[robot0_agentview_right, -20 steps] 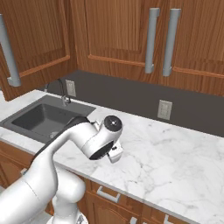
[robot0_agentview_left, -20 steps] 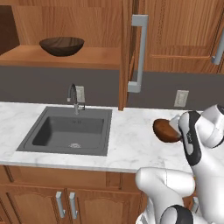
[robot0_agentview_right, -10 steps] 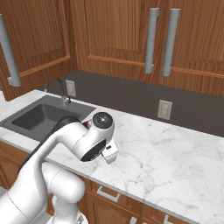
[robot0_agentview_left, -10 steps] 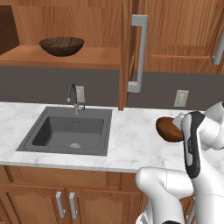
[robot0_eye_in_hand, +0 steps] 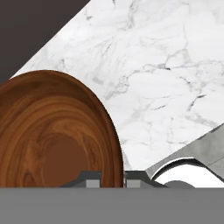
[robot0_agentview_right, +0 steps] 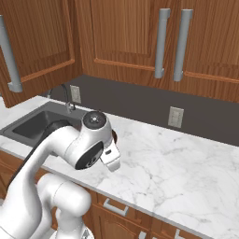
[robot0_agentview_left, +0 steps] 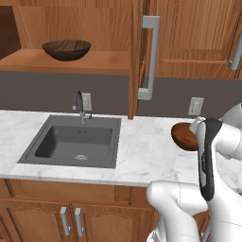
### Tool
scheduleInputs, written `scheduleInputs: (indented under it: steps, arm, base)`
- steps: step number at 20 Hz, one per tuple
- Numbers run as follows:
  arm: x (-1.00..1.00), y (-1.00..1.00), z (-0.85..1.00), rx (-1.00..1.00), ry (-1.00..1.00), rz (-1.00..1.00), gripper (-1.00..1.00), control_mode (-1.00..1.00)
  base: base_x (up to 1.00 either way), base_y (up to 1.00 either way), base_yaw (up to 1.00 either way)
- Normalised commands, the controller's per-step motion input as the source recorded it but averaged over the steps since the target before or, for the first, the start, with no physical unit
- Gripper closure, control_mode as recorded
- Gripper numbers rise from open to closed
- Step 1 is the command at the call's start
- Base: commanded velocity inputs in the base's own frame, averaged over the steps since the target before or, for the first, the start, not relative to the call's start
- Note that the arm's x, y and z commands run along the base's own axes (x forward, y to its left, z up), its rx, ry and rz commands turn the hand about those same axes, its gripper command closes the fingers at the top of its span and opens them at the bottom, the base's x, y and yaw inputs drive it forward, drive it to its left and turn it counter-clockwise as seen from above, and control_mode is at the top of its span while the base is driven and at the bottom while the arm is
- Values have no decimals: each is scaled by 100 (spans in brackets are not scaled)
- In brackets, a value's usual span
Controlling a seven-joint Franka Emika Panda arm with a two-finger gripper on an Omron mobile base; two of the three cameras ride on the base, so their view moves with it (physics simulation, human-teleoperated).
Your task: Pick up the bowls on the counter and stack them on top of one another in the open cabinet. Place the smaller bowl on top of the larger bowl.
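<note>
Since a second ago the arm has swung the smaller bowl (robot0_agentview_left: 185,136) slightly up-right, clear of the counter (robot0_agentview_left: 142,156). Gripper (robot0_eye_in_hand: 113,178) pinches its rim. Keep it level — larger bowl (robot0_agentview_left: 66,49) waits at 10 o'clock in the open cabinet (robot0_agentview_left: 71,61); the door and its handle intervene.

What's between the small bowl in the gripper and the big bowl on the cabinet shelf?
The open cabinet door and its handle. The smaller bowl is held above the counter, right of the open cabinet door; the larger bowl sits to the left, so the door edge must be rounded.
</note>
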Motion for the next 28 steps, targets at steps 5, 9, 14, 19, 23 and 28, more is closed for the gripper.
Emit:
scheduleInputs:
  steps: [5, 9, 14, 19, 23, 28]
  arm:
    - [-18, 0, 34, -6, 4, 0, 100, -100]
    - [-18, -1, 26, -5, 1, 0, 100, -100]
    - [-17, 1, 21, -8, 0, 0, 100, -100]
    - [-22, 0, 25, -7, -2, 0, 100, -100]
    - [-31, -1, 23, 0, -4, -1, 100, -100]
    - [-34, -4, 26, 7, -7, -4, 100, -100]
  base:
    - [0, 0, 0]
    - [0, 0, 0]
    - [0, 0, 0]
    - [0, 0, 0]
    - [0, 0, 0]
    - [0, 0, 0]
